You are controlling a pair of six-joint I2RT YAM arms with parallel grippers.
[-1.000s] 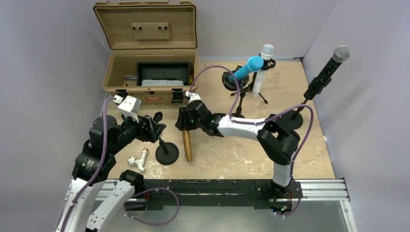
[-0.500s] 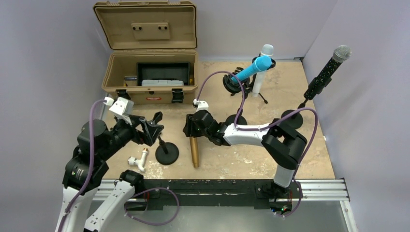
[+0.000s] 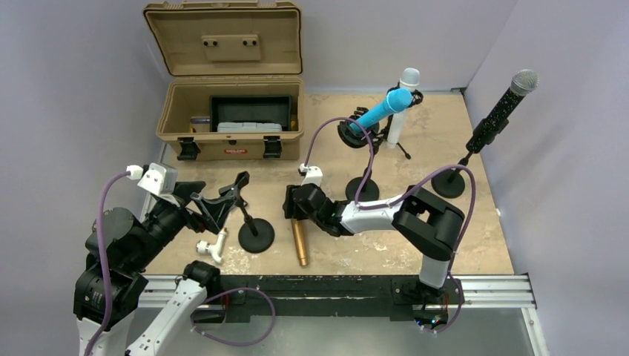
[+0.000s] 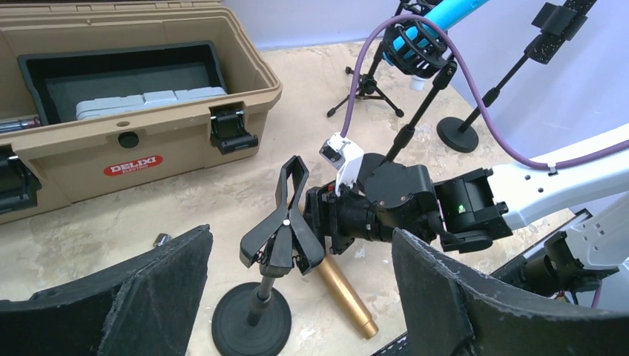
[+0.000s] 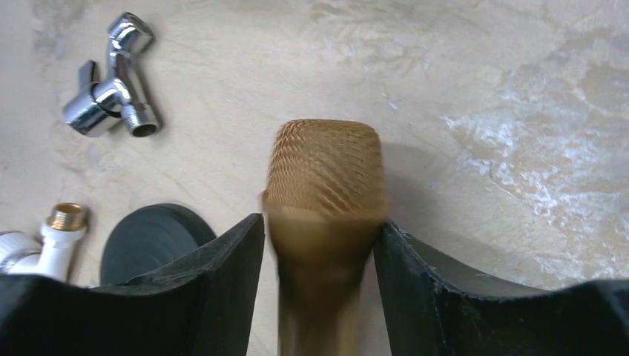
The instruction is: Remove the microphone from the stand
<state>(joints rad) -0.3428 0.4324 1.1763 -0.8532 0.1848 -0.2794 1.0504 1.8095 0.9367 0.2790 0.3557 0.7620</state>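
Observation:
The gold microphone (image 3: 300,241) lies flat on the table, off the stand, with its mesh head (image 5: 326,170) between the fingers of my right gripper (image 3: 294,213). In the right wrist view the microphone is blurred and a slim gap shows beside it, so the right gripper (image 5: 319,226) is open around it. The small black stand (image 3: 257,236) stands upright just left of the microphone, and its spring clip (image 4: 285,230) is empty. My left gripper (image 3: 210,208) is wide open, a little left of the clip and apart from it, with its fingers (image 4: 445,297) on either side in the left wrist view.
An open tan case (image 3: 230,119) sits at the back left. Blue (image 3: 382,107), white (image 3: 404,89) and black glitter (image 3: 504,107) microphones stand on other stands at the back right. A white pipe fitting (image 3: 215,245) and a chrome fitting (image 5: 111,74) lie near the stand.
My left gripper drew back to the left of the stand and opened wider. My right gripper brought the gold microphone nearer and loosened around it.

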